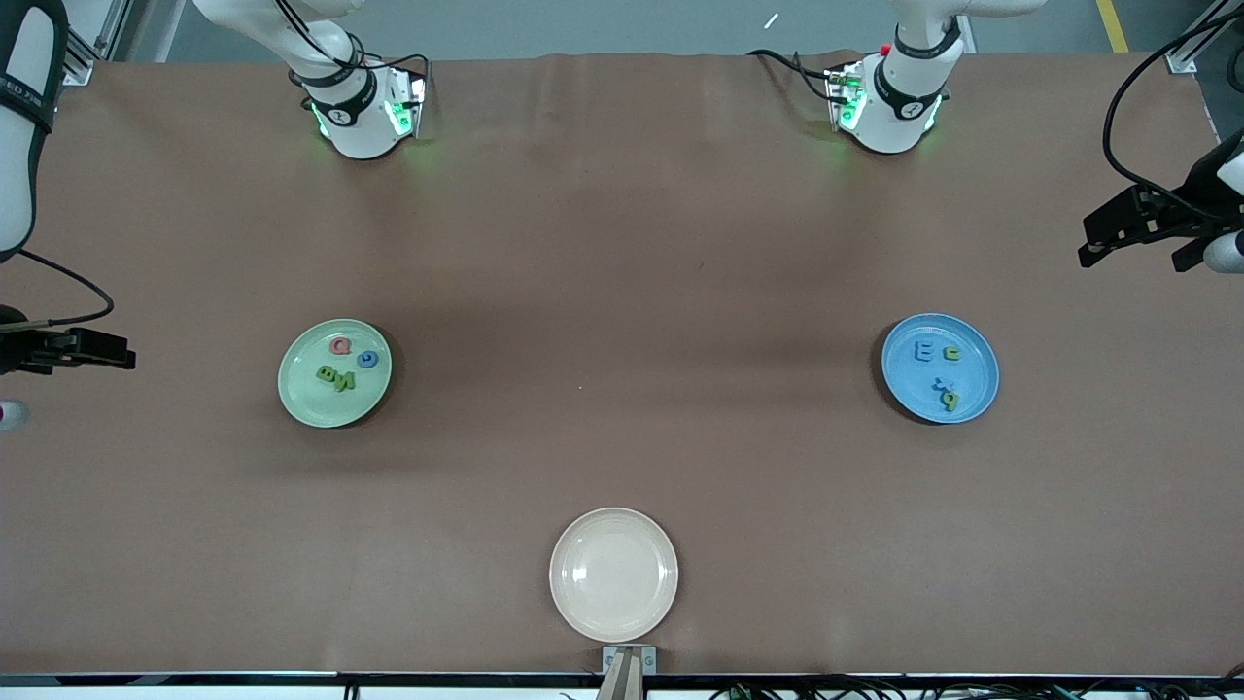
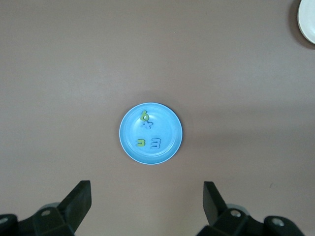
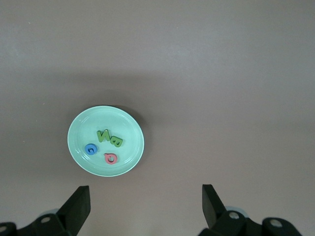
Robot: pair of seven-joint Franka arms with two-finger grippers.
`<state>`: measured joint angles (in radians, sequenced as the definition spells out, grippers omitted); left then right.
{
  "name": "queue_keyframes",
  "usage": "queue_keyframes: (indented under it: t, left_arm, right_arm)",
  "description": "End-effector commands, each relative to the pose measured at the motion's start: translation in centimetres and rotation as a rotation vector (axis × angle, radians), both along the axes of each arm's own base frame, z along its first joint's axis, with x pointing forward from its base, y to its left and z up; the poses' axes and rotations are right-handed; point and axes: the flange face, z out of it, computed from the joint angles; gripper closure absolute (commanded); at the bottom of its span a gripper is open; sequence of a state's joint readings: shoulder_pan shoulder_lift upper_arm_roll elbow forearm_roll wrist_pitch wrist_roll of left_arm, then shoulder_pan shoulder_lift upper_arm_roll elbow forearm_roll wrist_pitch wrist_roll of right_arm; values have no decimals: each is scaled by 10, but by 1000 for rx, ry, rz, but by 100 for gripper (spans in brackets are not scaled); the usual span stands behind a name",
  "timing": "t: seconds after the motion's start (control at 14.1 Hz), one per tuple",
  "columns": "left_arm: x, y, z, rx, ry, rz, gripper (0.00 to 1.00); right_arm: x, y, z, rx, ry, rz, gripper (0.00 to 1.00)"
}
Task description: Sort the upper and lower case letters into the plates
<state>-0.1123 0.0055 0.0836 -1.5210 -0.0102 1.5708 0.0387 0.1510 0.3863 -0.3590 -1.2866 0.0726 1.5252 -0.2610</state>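
Brown cloth-covered table (image 1: pixel 622 292), holding, largest first:

- Cream plate (image 1: pixel 613 574), bare, nearest the front camera.
- Mint-green plate (image 1: pixel 334 373), toward the right arm's end: pink-red Q (image 1: pixel 340 345) at 12 o'clock, blue G (image 1: pixel 366 360) at 2, green N and B (image 1: pixel 336 378) at centre.
- Blue plate (image 1: pixel 940 367), toward the left arm's end: blue m on its side, green u (image 1: pixel 952 354), blue x (image 1: pixel 941 383), green p (image 1: pixel 950 399).
- Left gripper (image 2: pixel 147 204), right gripper (image 3: pixel 145 204): high over their plates, jaws spread, empty.

Step, judged: sorting done, the m sits among lower-case letters. Next move: the left gripper would stay where it is and leave it on the blue plate.

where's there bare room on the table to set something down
Free: the brown tabletop between the mint green plate and the blue plate, and the cream plate, which holds nothing. Crowded: both coloured plates, four letters each.
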Motion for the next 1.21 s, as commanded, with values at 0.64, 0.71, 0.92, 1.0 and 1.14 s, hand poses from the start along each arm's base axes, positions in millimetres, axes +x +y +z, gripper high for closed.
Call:
queue_keyframes:
  t: [0.64,0.71,0.92,1.0,1.14]
  left_arm:
    - [-2,-1,6,3,3,-8,0]
    - [-2,-1,6,3,3,-8,0]
    - [-3,-2,8,1,0,-8,0]
    - [-4,-2,9,1,-2,-6,0]
    - [-4,2,9,1,-2,0,0]
  right_arm:
    - [-14,7,6,117,49,-19,0]
    - [-16,5,6,122,49,-20,0]
    - [-26,16,29,95,14,16,0]
    - [-29,17,36,89,7,23,0]
    - [-39,14,43,94,-1,21,0]
